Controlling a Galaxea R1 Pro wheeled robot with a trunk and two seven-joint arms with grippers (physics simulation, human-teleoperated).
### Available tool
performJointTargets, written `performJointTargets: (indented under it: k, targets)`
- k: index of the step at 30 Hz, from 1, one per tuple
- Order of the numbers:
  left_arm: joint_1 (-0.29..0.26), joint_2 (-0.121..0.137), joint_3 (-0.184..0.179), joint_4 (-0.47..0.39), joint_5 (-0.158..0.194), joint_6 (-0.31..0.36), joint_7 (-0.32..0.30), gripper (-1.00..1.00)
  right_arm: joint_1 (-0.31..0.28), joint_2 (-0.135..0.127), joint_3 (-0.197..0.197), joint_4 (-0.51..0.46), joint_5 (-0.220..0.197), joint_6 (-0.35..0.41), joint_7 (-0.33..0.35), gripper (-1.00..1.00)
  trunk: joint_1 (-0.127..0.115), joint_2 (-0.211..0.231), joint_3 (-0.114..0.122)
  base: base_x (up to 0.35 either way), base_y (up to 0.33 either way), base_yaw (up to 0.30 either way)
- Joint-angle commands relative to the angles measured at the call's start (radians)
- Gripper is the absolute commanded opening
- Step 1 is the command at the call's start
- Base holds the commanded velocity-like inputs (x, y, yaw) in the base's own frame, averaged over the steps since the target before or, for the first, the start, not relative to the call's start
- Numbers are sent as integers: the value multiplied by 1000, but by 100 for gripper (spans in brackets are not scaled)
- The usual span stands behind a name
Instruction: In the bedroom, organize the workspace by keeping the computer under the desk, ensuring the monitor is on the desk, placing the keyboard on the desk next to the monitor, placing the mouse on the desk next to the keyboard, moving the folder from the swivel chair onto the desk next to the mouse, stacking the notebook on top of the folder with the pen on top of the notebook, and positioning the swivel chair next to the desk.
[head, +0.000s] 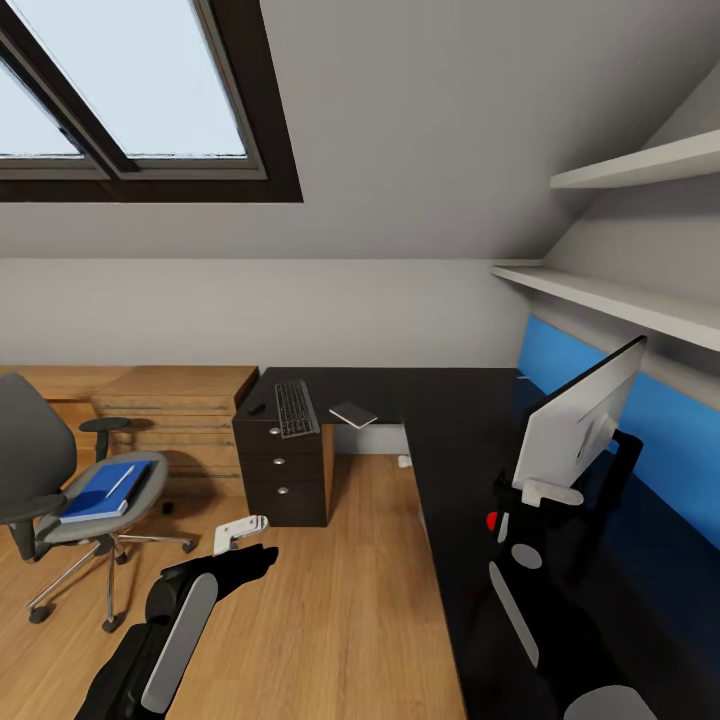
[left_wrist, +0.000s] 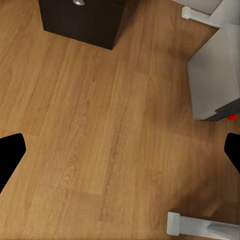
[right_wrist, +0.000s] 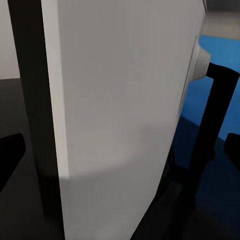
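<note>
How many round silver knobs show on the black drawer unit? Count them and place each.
3. On the drawer unit under the desk's far end: top knob, middle knob, bottom knob, stacked vertically, one per drawer. Other drawers may be hidden.

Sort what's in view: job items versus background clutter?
Job: monitor, keyboard, notebook, desk, blue folder with pen on the swivel chair.

Background: wooden chest, wall shelves, skylight.

No text, label, brand, number or sign can be read on anything.
</note>
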Motion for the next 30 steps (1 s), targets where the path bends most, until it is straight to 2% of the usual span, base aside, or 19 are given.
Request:
performJointTargets:
  k: [1,18,22,30]
  targets:
    - [-1,0,0,-1,11,2,10,100,-1,-1,3,0,-4,-1,-7,100,0,-1,-2,0,0,0]
    - [-1,0,1,-3,11,2,10,100,-1,-2,2,-1,-5,-2,-10,100,0,-1,-2,5,28,0]
    - [-1,0,1,-3,11,1,10,100,-1,-2,-13,-1,-4,-3,-9,100,0,-1,-2,182,1,0]
    - [-1,0,1,-2,11,1,10,100,-1,-3,-15,-1,-4,-3,-8,100,0,-1,-2,28,0,0]
